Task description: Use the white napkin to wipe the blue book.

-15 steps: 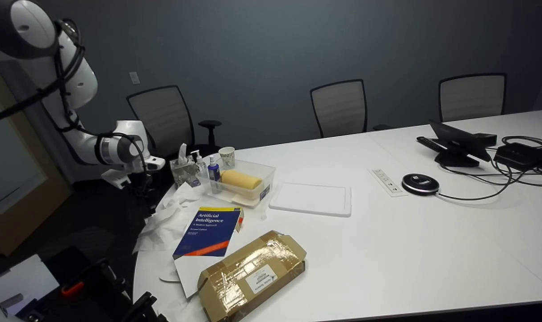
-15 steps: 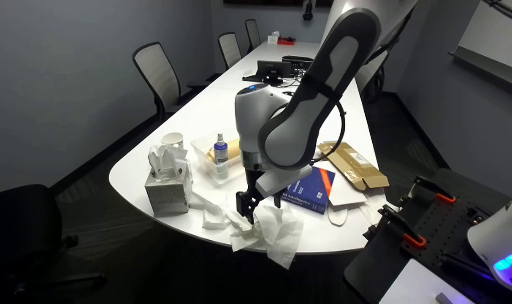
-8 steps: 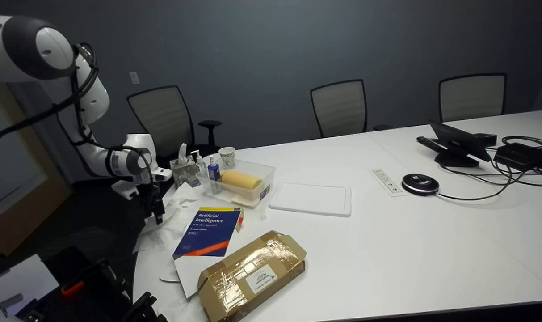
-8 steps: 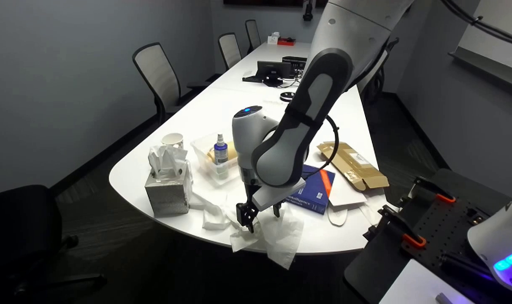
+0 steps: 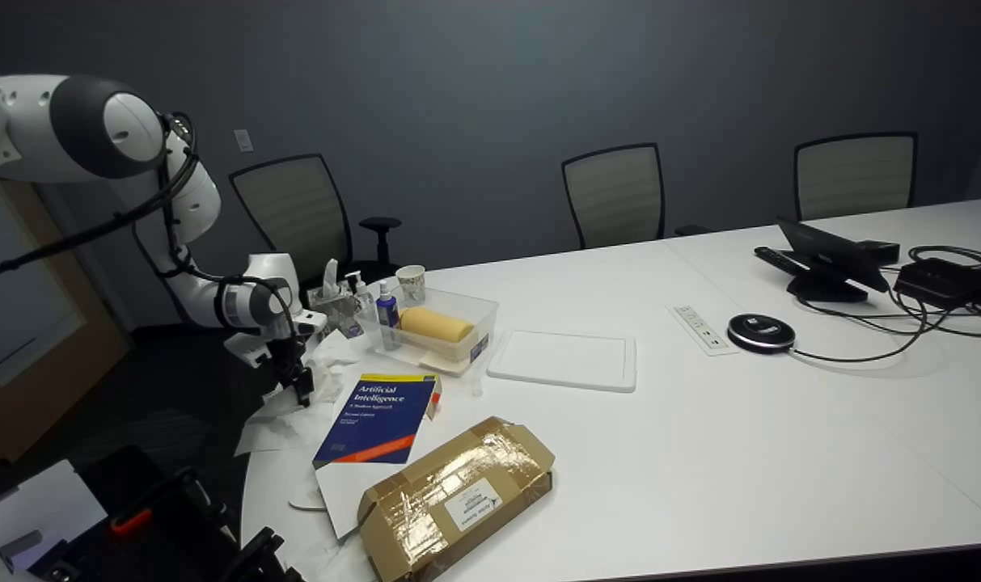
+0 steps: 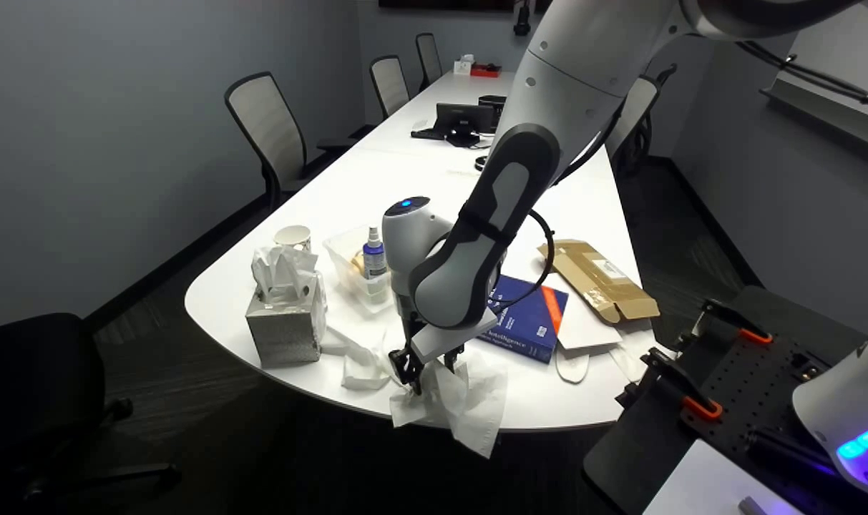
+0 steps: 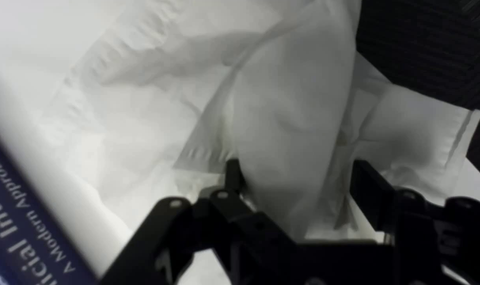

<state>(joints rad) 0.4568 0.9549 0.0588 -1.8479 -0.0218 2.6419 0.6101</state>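
The white napkin (image 6: 480, 411) lies rumpled at the table's curved edge, one corner hanging over it. It also shows in an exterior view (image 5: 276, 432) and fills much of the wrist view (image 7: 291, 99). The blue book (image 5: 381, 420) lies flat beside it, partly hidden by the arm in an exterior view (image 6: 530, 322); its corner shows in the wrist view (image 7: 30, 241). My gripper (image 7: 297, 172) points down into the napkin, with its two fingers apart and a raised fold between them. In an exterior view my gripper (image 6: 434, 378) is low over the napkin.
A tissue box (image 6: 287, 329) stands left of the napkin. A clear bin (image 5: 486, 323) holds a blue spray bottle (image 5: 386, 307) and a yellow roll (image 5: 435, 323). A cardboard box (image 5: 458, 493) and a white sheet (image 5: 340, 493) lie near the book. A flat white rectangle (image 5: 567, 360) lies beyond.
The arm has come down and moved in over the table edge, bringing the gripper into the napkin. The napkin's folds have shifted slightly. The book has not moved.
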